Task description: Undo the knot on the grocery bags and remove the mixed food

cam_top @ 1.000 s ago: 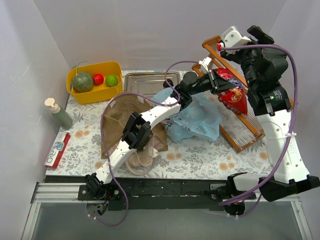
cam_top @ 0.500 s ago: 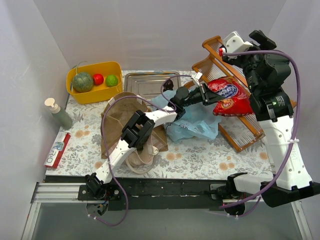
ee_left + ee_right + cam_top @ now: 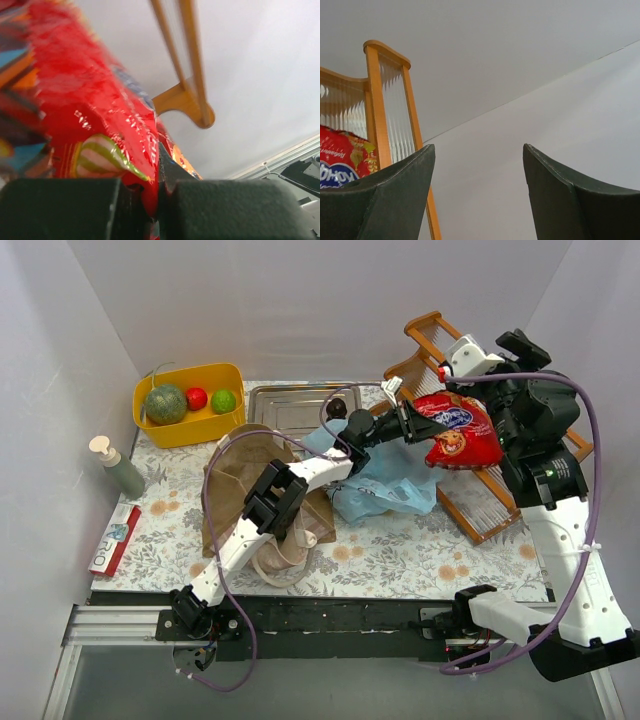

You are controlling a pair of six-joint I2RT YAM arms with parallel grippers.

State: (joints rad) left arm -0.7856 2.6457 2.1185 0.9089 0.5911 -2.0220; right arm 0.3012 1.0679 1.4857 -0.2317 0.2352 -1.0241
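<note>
My left gripper is shut on the edge of the red snack packet and holds it in the air above the wooden rack. In the left wrist view the packet is pinched between the jaws of the left gripper. My right gripper is raised behind the packet, open and empty; in the right wrist view it faces the wall. The brown paper bag lies flat under my left arm. The green melon sits in the yellow tub.
A wooden slatted rack leans at the right, also in the wrist views. A metal tray lies at the back. A red ball and a green ball sit in the tub. A pump bottle and a red-white box are at the left.
My left gripper has drawn the red packet a little left and turned it flatter. My right arm has come down a little and slightly toward the front.
</note>
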